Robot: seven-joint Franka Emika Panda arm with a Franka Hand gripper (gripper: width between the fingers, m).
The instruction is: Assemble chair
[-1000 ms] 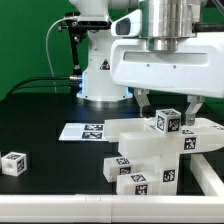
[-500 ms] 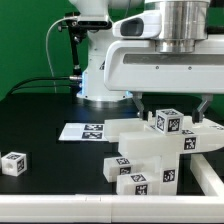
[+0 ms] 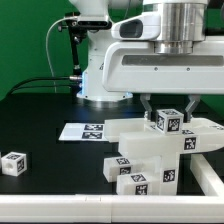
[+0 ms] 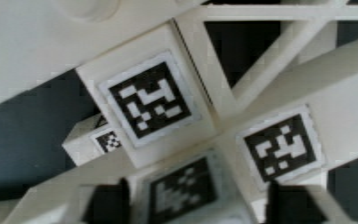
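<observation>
Chair: a partly built stack of white blocky parts (image 3: 148, 150) with black-and-white square tags on several faces.
Chair position: on the black surface (image 3: 50, 110), toward the exterior view's right and close to the front edge.
Top cube: a tagged cube (image 3: 168, 122) sits at the top of the stack and shows two tagged faces.
Bar: a white bar (image 3: 205, 133) reaches from beside the top cube toward the exterior view's right, with one tag on its front.
Lower blocks: tagged blocks (image 3: 140, 180) at the foot of the stack rest on the surface.
Fingers: two dark fingers (image 3: 144, 104) hang from the white hand, one on each side of the top cube, with the cube between them. I cannot tell whether the pads press on it or stand off from it.
Wrist view: close on the chair (image 4: 149, 97). One large tagged white face is in the middle, more tags and crossing white bars are around it, and dark gaps show between them.
Loose cube: one tagged white cube (image 3: 12, 163) lies alone on the surface at the exterior view's left, well apart from the stack.
Marker board: the marker board (image 3: 85, 130) lies flat just behind the stack, on its exterior-view left side.
Arm: the glossy white arm (image 3: 160, 55) hangs over the stack. Its base (image 3: 100, 75) stands at the back.
Cable: a black cable (image 3: 40, 85) runs along the back edge of the surface.
Backdrop: a green wall (image 3: 25, 40).
</observation>
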